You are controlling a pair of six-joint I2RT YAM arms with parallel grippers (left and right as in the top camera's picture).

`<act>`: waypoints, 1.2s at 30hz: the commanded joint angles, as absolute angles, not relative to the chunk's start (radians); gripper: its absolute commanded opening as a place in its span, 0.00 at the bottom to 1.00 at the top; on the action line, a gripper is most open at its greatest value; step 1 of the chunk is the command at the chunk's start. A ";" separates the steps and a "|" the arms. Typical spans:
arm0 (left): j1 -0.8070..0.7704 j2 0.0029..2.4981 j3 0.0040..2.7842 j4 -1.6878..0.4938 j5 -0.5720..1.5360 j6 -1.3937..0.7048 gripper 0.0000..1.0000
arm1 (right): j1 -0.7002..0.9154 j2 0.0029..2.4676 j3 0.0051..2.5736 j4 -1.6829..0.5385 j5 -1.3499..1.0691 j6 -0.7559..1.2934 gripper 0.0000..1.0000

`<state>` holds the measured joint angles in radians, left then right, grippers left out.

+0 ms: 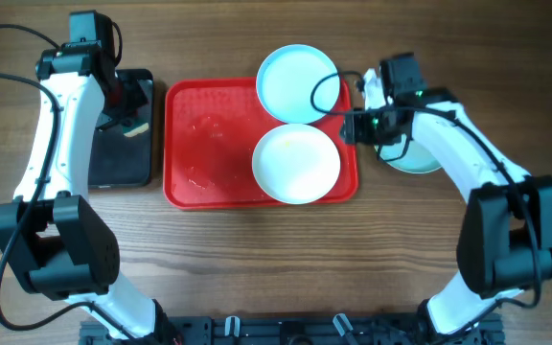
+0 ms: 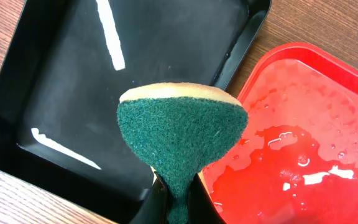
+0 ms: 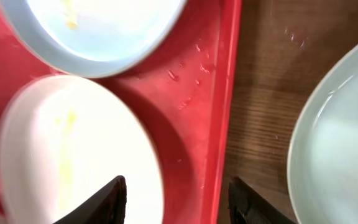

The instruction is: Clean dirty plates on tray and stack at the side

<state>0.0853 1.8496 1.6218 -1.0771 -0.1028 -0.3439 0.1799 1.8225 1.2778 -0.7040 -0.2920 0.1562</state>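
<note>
The red tray (image 1: 195, 144) lies in the middle with wet patches on its bare left half. Two plates sit on its right half: a pale blue one (image 1: 297, 82) at the back and a white one (image 1: 296, 163) in front, with yellowish smears in the right wrist view (image 3: 67, 149). A third plate (image 1: 422, 163) lies on the table right of the tray, partly under my right arm. My right gripper (image 3: 176, 199) is open and empty over the tray's right rim (image 3: 224, 118). My left gripper (image 2: 178, 199) is shut on a green sponge (image 2: 182, 134) above the black tray (image 2: 73, 81).
The black tray (image 1: 121, 158) sits just left of the red tray, their rims close together (image 2: 241, 81). The third plate (image 3: 340, 149) looks wet. Bare wooden table lies in front of the trays.
</note>
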 commanded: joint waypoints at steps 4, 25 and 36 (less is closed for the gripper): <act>0.088 1.849 1.614 -1.074 -0.093 -0.356 0.04 | 0.195 1.794 1.277 -0.808 -0.361 0.187 0.52; 0.088 1.849 1.614 -1.074 -0.093 -0.356 0.04 | 0.256 1.873 1.112 -0.627 -0.331 0.236 0.11; 0.087 1.849 1.614 -1.072 -0.067 -0.355 0.04 | 0.372 1.872 1.299 -0.691 -0.419 0.317 0.04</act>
